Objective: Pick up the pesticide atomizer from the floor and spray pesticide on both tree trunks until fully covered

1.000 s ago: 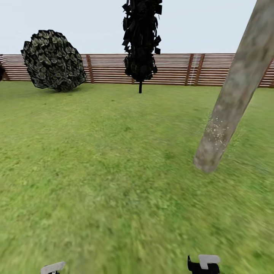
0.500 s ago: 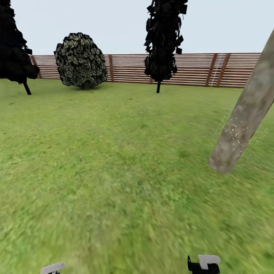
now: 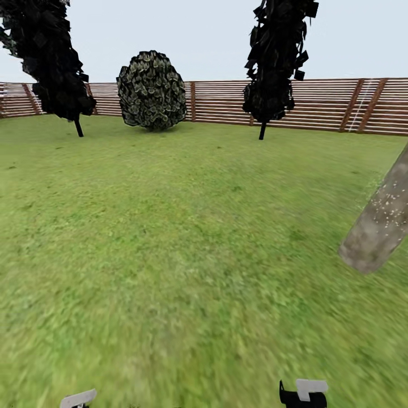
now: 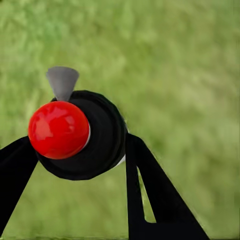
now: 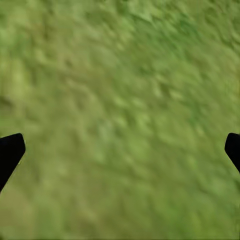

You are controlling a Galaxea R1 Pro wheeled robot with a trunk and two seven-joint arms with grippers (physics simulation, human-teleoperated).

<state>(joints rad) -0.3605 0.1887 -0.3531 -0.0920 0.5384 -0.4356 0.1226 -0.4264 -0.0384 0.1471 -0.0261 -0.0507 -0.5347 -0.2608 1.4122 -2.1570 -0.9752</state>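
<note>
Holding: your left gripper (image 4: 75,165) has its two black fingers pressed against the sides of the pesticide atomizer (image 4: 82,135), a black rounded body with a glossy red ball top and a small grey cone nozzle; that is where the task's tool sits now, off the floor and in your grasp.
Handling: judge it light and rigid, with a smooth rounded shell that could twist or slip in a two-finger pinch; the hold around the black body, clear of the nozzle, looks like the right place to keep it.
Right hand: your right gripper (image 5: 120,150) is spread wide, its dark fingertips at opposite edges of the wrist view, with nothing between them but blurred grass.
Ground: green lawn (image 3: 170,255) lies under both arms.
Nearest trunk: a thick mottled beige-grey tree trunk (image 3: 379,221) leans at the right edge of the head view, with white specks of pesticide (image 3: 391,207) on its lower part.
Farther out: two black-foliaged thin-stemmed trees (image 3: 277,62), a round dark bush (image 3: 152,90) and the brown slatted wooden fence (image 3: 334,105) close the garden.
Judgement: you seem to be in transit; the second pale trunk must still be found.
</note>
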